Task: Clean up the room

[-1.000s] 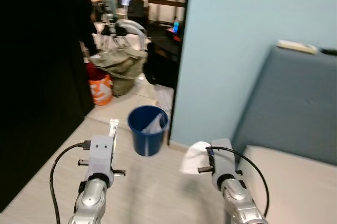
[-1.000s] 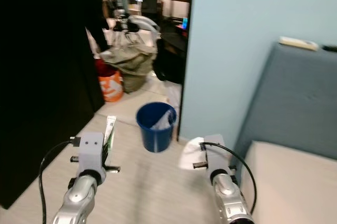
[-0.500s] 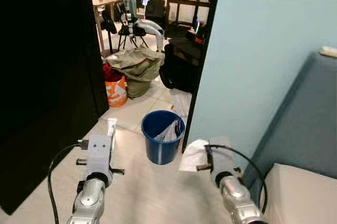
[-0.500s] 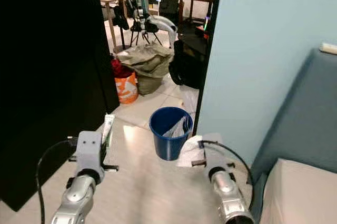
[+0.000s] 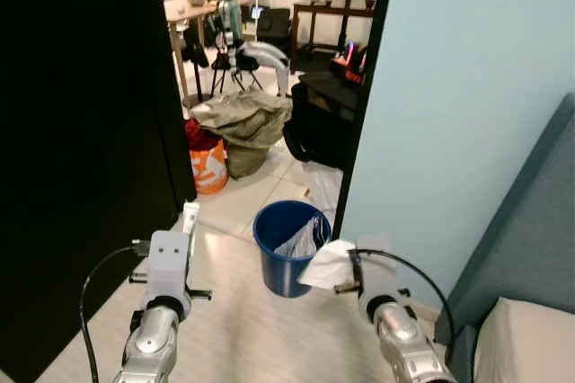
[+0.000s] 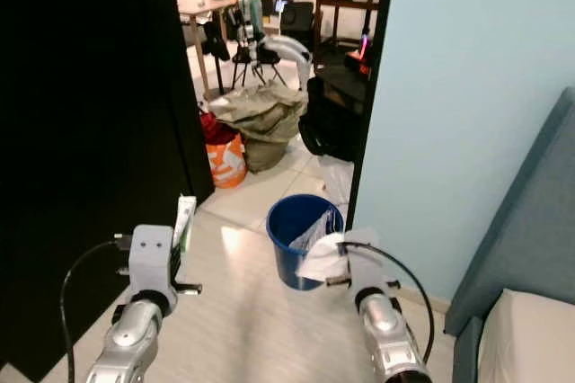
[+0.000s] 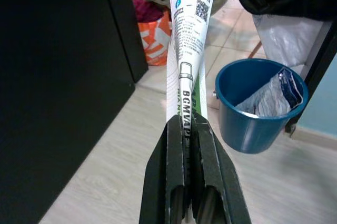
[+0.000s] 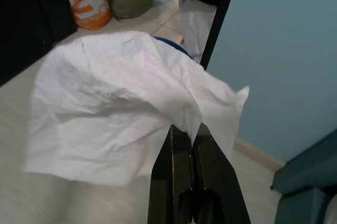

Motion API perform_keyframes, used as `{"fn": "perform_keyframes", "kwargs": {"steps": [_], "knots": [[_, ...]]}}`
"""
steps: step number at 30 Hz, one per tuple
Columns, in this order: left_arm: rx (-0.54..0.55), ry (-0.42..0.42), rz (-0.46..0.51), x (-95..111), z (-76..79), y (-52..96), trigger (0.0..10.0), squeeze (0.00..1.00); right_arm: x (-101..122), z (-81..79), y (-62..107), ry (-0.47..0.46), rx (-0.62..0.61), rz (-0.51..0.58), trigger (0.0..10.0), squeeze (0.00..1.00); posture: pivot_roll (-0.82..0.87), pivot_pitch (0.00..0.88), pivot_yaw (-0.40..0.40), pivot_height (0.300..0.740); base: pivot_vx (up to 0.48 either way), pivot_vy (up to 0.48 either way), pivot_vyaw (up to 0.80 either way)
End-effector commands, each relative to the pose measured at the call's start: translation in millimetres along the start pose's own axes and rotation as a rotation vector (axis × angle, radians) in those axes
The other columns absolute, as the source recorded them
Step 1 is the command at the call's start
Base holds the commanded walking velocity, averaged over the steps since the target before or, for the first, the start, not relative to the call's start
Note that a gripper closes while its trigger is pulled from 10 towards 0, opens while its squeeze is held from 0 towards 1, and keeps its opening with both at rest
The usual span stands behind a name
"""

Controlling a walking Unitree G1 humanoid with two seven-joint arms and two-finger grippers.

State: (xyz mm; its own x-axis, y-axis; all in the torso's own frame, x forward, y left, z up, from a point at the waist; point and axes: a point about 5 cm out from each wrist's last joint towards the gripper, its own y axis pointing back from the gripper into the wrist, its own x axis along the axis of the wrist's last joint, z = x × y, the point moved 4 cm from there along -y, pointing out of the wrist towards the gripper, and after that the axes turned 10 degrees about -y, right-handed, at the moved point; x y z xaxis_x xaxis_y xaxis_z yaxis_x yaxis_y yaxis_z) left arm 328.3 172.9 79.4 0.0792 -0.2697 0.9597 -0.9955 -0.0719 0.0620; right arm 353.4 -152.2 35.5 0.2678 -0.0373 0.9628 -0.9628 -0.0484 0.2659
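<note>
My left gripper [image 7: 185, 121] is shut on a long white and green packet [image 7: 188, 50] printed with black text; the same packet [image 5: 190, 218] sticks up past my left wrist. My right gripper [image 8: 191, 129] is shut on a crumpled white tissue [image 8: 121, 100], and that tissue [image 5: 327, 264] hangs at my right wrist. A blue bucket [image 5: 286, 248] stands on the pale floor just ahead, between my two arms, beside the edge of the light blue wall. It holds a silvery wrapper [image 7: 268, 98]. In the right wrist view the tissue hides most of the bucket.
A tall black panel [image 5: 81, 131] rises on my left. The light blue wall [image 5: 467, 104] and a grey sofa [image 5: 530, 248] are on my right. Beyond the bucket lie an orange bag [image 5: 209, 165], an olive sack [image 5: 243, 122], a black bag [image 5: 314, 127] and tables.
The whole view has shifted as I moved forward and turned: the bucket is now closer and centred, the sofa has slid off to the right. Both grippers keep their hold.
</note>
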Motion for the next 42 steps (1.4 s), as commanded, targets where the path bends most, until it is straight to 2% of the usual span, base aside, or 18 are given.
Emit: {"fn": "perform_keyframes", "kwargs": {"steps": [1, 37, 42], "knots": [[-0.004, -0.008, -0.024, -5.6, -2.5, 0.0, 10.0, 0.00, -3.5, -5.2, 0.7, -0.013, 0.008, -0.009, 10.0, 0.00, 0.03, 0.046, -0.014, 0.694, 0.300, 0.000, 0.00], [-0.019, 0.004, -0.019, -3.5, 0.0, -1.5, 10.0, 0.00, -5.0, -3.4, 2.5, -0.030, -0.006, -0.010, 10.0, 0.00, 0.03, 0.042, -0.019, 0.694, 0.301, 0.000, 0.00], [-0.020, -0.003, -0.010, -1.9, 1.0, -1.8, 10.0, 0.00, -4.6, -3.4, 2.4, -0.026, -0.005, -0.009, 10.0, 0.00, 0.03, 0.038, -0.022, 0.694, 0.100, 0.000, 0.00]]}}
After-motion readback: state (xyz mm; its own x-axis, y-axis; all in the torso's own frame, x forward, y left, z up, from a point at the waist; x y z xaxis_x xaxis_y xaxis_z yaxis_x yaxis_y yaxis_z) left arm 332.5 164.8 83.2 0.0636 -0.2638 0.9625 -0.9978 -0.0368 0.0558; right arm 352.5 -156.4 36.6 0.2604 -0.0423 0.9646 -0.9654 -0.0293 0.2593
